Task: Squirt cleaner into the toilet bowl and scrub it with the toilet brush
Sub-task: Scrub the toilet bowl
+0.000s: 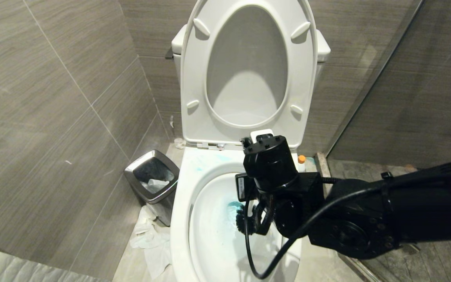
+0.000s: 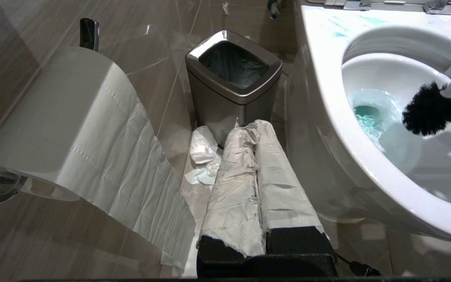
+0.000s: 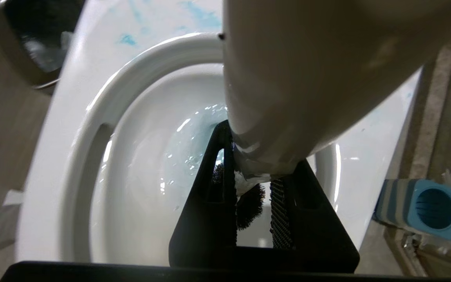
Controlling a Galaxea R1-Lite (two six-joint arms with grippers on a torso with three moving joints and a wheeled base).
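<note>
Right tool (image 3: 249,184) clamps the toilet brush (image 2: 431,107) handle; dark head hangs inside the toilet bowl (image 2: 327,102), off the rim.

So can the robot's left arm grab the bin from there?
Probably yes. The left gripper, shut and wrapped in paper, points straight at the bin with only crumpled paper on the floor between, but its fingers would have to open first.

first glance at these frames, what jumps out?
The black right gripper, shut on the white-handled toilet brush, holds its dark bristle head inside the glossy white toilet bowl, above turquoise cleaner pooled at the bottom. Left of the bowl stands a steel-rimmed black bin, crumpled white tissue on the floor by it.
</note>
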